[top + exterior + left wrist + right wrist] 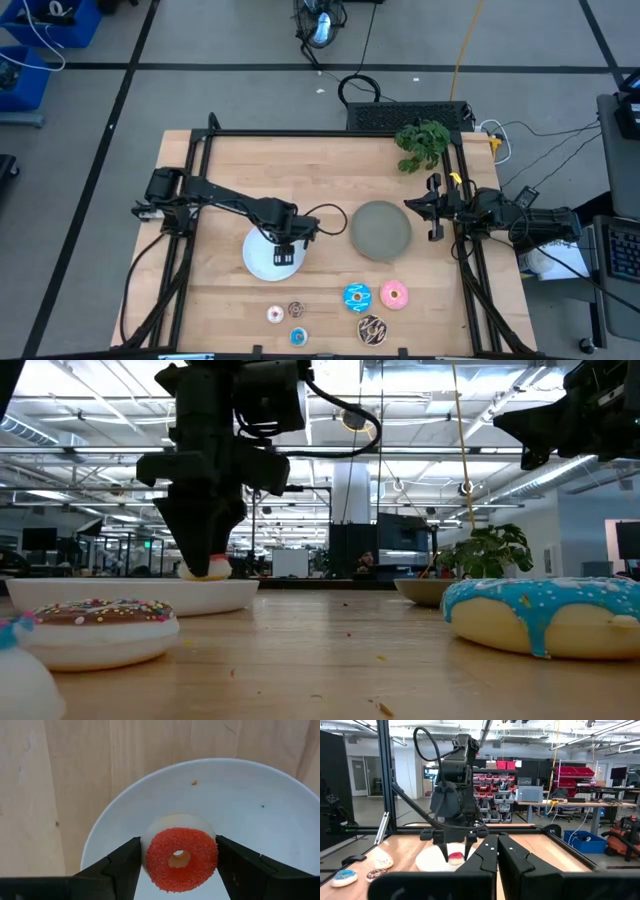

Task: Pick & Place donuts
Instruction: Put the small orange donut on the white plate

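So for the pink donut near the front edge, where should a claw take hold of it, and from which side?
Probably from straight above, closing across the outer rim on two opposite sides. The pink donut lies flat on the table, so only its rim offers grip faces. The blue sprinkled donut sits close on one side, so the fingers are better placed on the table-front and table-back sides, clear of it.

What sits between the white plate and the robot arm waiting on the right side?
In the high view, the round gray plate lies between the white plate and the right gripper. The left gripper holds the red donut over the white plate.
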Controlling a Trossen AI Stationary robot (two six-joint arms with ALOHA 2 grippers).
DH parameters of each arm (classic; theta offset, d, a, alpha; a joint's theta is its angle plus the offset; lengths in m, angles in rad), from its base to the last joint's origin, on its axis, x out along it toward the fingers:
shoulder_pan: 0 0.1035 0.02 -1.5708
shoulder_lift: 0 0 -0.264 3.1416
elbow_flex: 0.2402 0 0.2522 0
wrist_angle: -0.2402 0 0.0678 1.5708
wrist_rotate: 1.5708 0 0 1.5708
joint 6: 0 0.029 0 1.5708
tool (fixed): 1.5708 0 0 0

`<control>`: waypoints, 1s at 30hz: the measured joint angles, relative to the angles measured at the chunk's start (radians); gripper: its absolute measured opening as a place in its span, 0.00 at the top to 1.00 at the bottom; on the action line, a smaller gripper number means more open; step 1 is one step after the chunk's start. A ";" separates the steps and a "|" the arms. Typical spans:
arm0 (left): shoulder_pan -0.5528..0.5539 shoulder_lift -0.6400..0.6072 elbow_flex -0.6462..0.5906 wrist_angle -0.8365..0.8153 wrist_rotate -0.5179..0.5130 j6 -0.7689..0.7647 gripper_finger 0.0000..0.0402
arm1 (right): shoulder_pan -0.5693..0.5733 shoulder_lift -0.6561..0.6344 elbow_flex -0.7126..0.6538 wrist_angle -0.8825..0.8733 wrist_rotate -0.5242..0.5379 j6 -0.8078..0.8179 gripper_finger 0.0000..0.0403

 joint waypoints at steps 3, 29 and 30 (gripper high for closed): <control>-0.001 0.018 -0.005 -0.015 -0.001 0.005 0.40 | 0.000 0.000 0.000 0.000 0.000 0.000 1.00; -0.034 0.058 -0.005 -0.009 -0.042 0.103 0.16 | 0.000 0.011 0.000 0.002 0.001 0.000 1.00; -0.036 0.058 -0.004 -0.009 -0.044 0.111 0.14 | 0.000 0.011 0.000 0.002 0.001 0.000 1.00</control>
